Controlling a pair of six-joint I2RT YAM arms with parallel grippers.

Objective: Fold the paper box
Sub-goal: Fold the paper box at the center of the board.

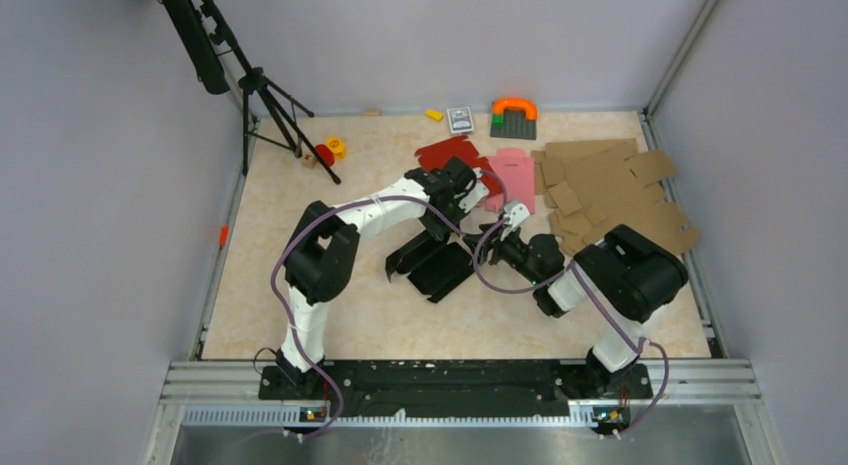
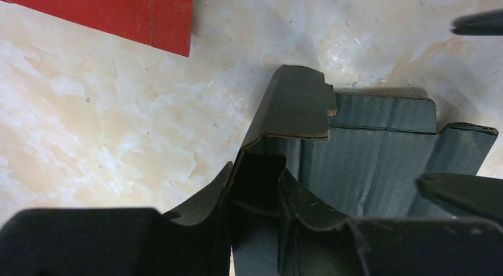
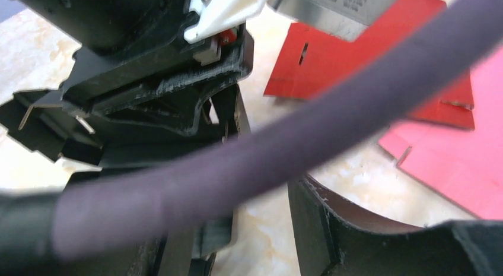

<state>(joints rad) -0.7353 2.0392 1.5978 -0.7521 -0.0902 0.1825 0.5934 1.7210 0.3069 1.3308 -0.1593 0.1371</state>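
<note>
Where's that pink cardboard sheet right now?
In the overhead view, the pink cardboard blank lies toward the far side, between the red blank and the brown cardboard pile.

The top camera sits high up, far above the paper box [image 1: 445,270], and looks down on the whole desk [image 1: 300,205]. The left wrist camera looks straight down on the paper box from very close. The right wrist camera looks across it from low down, past a purple cable [image 3: 285,151]. All three see the paper box and the red blank [image 1: 445,152] beyond it
</note>
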